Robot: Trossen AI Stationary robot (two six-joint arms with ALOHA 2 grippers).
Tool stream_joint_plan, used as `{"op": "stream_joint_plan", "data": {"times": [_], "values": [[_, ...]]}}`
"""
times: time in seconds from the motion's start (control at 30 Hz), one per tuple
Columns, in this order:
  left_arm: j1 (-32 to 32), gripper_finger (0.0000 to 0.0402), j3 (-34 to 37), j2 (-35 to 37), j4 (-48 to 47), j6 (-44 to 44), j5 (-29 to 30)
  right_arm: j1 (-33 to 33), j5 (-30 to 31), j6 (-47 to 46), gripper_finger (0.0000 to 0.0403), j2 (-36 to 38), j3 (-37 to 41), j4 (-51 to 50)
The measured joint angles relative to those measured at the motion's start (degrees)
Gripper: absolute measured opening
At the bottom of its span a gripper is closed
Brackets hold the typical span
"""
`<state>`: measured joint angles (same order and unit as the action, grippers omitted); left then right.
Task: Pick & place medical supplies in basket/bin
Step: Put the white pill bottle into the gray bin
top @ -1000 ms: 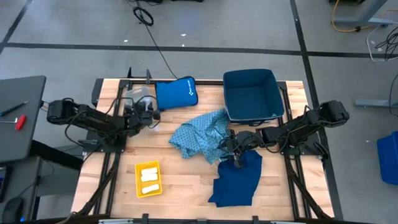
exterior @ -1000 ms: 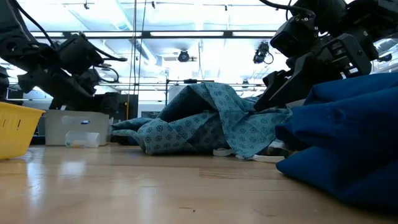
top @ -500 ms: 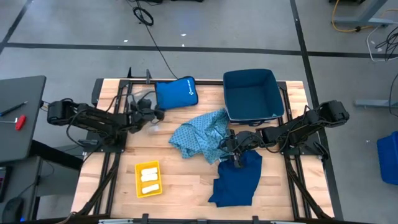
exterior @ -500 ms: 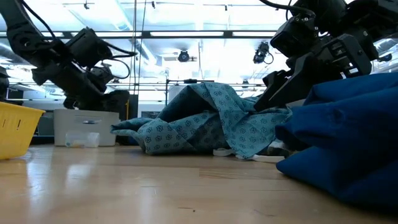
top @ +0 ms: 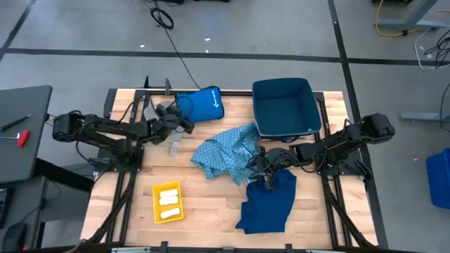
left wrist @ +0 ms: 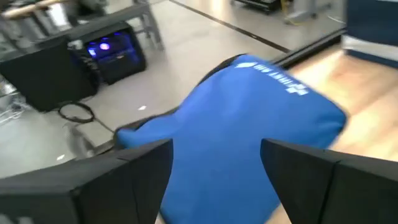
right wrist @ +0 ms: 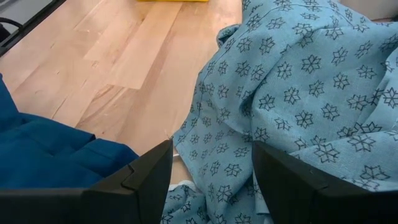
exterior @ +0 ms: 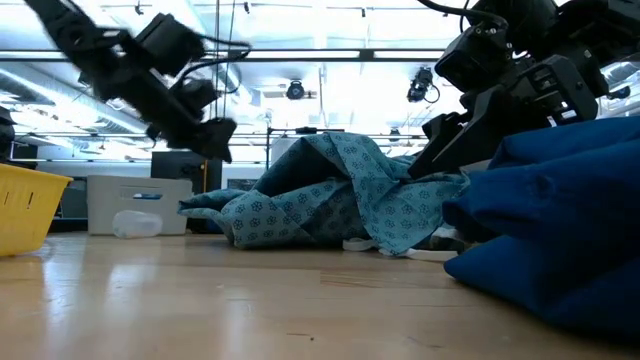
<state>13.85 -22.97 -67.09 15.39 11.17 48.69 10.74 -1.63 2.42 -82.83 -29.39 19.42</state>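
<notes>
Fingers (left wrist: pixel 149 180) apart, two garments (top: pixel 226 154)

A light-blue garment (top: pixel 226 154) is patterned with dark stars; the other garment (top: pixel 267 202) is plain navy, the bin (top: pixel 168 202) yellow, apparently holding white rolls (top: pixel 169 199).

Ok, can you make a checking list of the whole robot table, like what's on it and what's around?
Surface: wooden table, bare at the front.
Job's things: light-blue patterned cloth mid-table; navy cloth beside it; white rolls in yellow tray; navy bin empty.
Clutter: royal-blue pouch; clear container.
Grippers: left gripper open, by the pouch; right gripper open, over the navy cloth.
Cables: black cable on floor.
Surroundings: grey floor, side table.
</notes>
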Motion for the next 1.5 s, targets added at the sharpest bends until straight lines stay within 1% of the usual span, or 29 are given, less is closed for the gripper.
{"op": "stream_joint_plan", "data": {"times": [0.1, 0.27, 0.4, 0.47, 0.6, 0.67, 0.73, 0.8, 0.9, 1.0, 1.17, 1.37, 1.5], "values": [[0.00, 0.0241, -6.06, 0.00, -9.41, -0.35, -3.91, 0.02, 0.00, -0.02, 0.0229, 0.00, 0.00, 0.00], [-0.93, 0.0229, -15.53, 0.00, -28.54, 4.41, -11.43, 0.00, -0.02, -0.31, 0.0229, 0.00, 0.00, 0.00], [-3.62, 0.0217, -20.87, 0.00, -39.54, 5.90, -20.99, 0.01, -0.26, -0.47, 0.0229, -0.01, 0.00, -0.02], [-5.52, 0.0213, -22.60, 0.00, -43.32, 3.70, -27.54, 0.00, -0.59, -0.25, 0.0229, 0.00, 0.00, -0.02], [-10.45, 0.0209, -23.58, -0.01, -48.27, -4.97, -40.78, 0.00, -0.61, 0.32, 0.0229, 0.00, 0.00, -0.25], [-13.00, 0.0209, -23.56, -0.04, -51.25, -8.57, -44.08, 0.00, -0.63, 0.83, 0.0229, 0.00, 0.00, -0.62], [-15.20, 0.0209, -23.56, -0.43, -53.97, -11.71, -44.66, 0.00, -0.63, 0.87, 0.0229, 0.00, 0.00, -1.15], [-16.94, 0.0209, -23.54, -0.60, -57.10, -13.47, -43.62, 0.00, -0.63, 0.87, 0.0229, 0.00, 0.00, -1.39], [-18.37, 0.0209, -23.54, -1.45, -59.32, -13.54, -40.80, 0.00, -0.68, 0.87, 0.0229, -0.01, 0.00, -1.60], [-18.33, 0.0209, -23.54, -2.91, -60.55, -12.57, -39.01, 0.00, -0.72, 0.87, 0.0229, 0.00, -0.02, -1.62], [-16.98, 0.0218, -23.41, -7.26, -60.73, -8.41, -37.16, 0.02, -0.79, 0.87, 0.0229, 0.00, -0.02, -1.69], [-14.63, 0.0241, -23.36, -13.02, -61.56, 1.12, -34.95, 0.02, -0.78, 0.87, 0.0229, 0.00, 0.00, -2.05], [-12.92, 0.0244, -23.36, -15.64, -62.31, 7.89, -33.69, 0.02, -0.76, 0.87, 0.0229, -0.02, 0.00, -2.19]]}}
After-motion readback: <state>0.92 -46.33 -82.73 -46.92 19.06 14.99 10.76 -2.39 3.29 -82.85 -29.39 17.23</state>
